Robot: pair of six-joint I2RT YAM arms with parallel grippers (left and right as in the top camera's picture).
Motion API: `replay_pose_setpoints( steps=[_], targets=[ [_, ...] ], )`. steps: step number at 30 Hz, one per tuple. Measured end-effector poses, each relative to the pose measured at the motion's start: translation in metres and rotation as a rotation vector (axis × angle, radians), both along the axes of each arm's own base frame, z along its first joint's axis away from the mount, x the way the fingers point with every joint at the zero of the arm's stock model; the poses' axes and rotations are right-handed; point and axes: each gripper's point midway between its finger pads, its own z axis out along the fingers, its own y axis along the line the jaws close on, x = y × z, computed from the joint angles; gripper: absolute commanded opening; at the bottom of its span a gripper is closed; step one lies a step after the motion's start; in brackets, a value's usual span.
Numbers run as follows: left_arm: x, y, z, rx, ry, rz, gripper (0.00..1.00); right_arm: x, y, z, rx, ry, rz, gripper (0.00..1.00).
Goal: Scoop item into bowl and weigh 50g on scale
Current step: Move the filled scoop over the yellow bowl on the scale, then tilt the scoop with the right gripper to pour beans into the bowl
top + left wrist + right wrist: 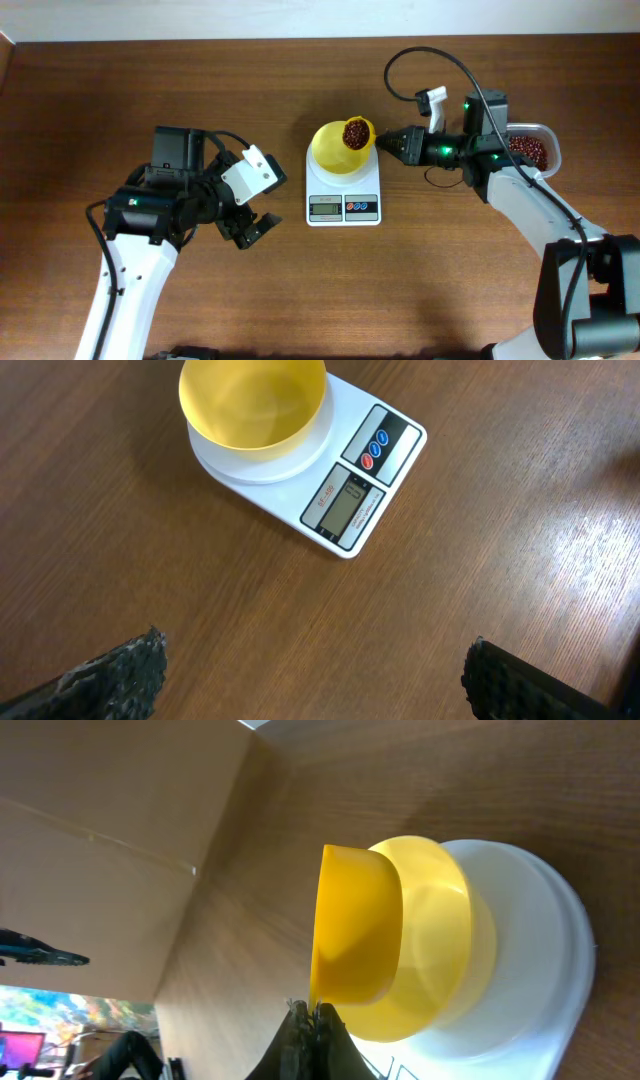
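1. Table [200,80]: brown wood, and everything stands on it.
2. Left gripper [252,226]: fingers spread wide and holding nothing, left of the scale.
3. Tub [552,138]: at the far right, holding beans [528,150].
4. Scale [343,208]: mid-table, with the bowl [328,155] on its platform.
5. Right gripper [383,143]: clamped on the handle of the scoop [369,128].
6. Scoop: heaped with beans, over the bowl's right rim.
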Motion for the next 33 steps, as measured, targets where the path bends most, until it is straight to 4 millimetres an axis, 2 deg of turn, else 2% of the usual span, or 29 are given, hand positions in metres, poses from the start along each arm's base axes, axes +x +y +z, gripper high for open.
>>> replay_pose_setpoints(
  steps=[6,11,33],
  targets=[
    [0.0,0.0,0.0,0.0,0.0,0.0,0.99,0.0016,-0.001,-0.0013,-0.04,-0.073,0.021,0.04],
    [0.0,0.0,0.0,0.0,0.0,0.0,0.99,-0.0022,0.0084,-0.0019,-0.067,-0.131,0.066,0.04],
    [0.0,0.0,0.0,0.0,0.0,0.0,0.99,-0.0023,0.0086,-0.0019,-0.079,-0.159,0.079,0.04]
  ],
)
